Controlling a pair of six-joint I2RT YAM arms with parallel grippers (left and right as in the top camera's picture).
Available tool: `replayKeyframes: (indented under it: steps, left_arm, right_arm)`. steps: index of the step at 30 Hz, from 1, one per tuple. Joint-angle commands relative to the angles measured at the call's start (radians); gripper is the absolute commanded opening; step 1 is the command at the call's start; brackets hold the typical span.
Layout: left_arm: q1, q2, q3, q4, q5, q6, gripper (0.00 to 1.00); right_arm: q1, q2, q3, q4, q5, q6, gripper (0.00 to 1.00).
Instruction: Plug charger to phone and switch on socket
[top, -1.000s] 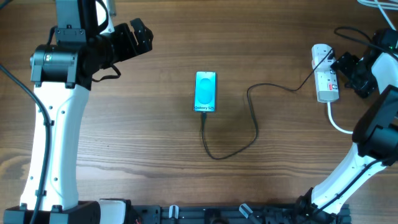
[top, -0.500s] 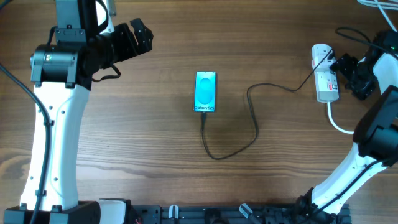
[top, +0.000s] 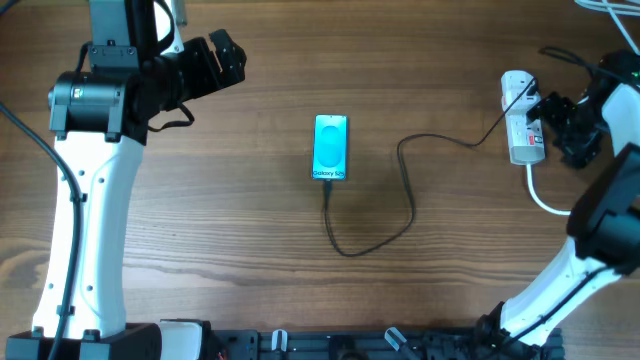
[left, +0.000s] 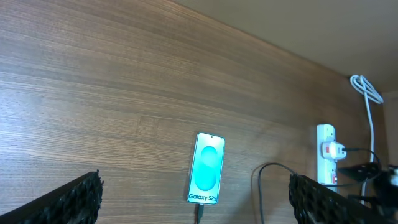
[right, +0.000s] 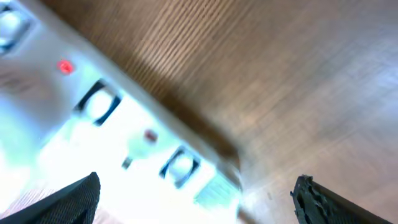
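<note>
A brown wood-grain table (top: 250, 250) fills the overhead view, with a dark rail along its near edge. The phone (top: 331, 148) lies flat near the middle with bare wood open on all sides. The charger (top: 408, 190), a thin black cable, meets the phone's near end, loops toward the rail, then climbs right to the socket (top: 523, 118). The socket lies lengthwise far to the right, and its white cord (top: 540, 195) curves away beneath the right arm. The left gripper (top: 228, 55) hangs well apart from the phone, at the far left. The right gripper (top: 556, 115) sits just beside the socket's right flank, so there is little room there.

In the left wrist view, the black fingers (left: 68, 199) stand at the two lower corners, so the jaws are wide and hold nothing. The phone between them reads "Galaxy S25" on its white strip. The table's far edge runs diagonally across the top.

The right wrist view is blurred. The white socket face lies close under the camera, with a small red light (right: 64, 66) and dark slot marks, and no lettering can be read. The fingertips (right: 74, 199) sit at the lower corners, so the jaws are spread wide and empty.
</note>
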Motion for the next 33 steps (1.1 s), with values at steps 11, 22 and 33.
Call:
replayKeyframes:
  steps: [11, 22, 33]
  left_arm:
    - [0.007, 0.005, -0.004, 0.002, -0.005, -0.009, 1.00]
    - [0.007, 0.005, -0.004, 0.002, -0.005, -0.009, 1.00]
    - [0.007, 0.005, -0.004, 0.002, -0.005, -0.009, 1.00]
  right_arm:
    - [0.190, -0.600, -0.005, -0.234, 0.031, 0.043, 1.00]
    - [0.465, -0.992, -0.256, -0.204, 0.134, 0.016, 1.00]
    - [0.473, -1.389, -0.422, -0.282, -0.035, 0.253, 1.00]
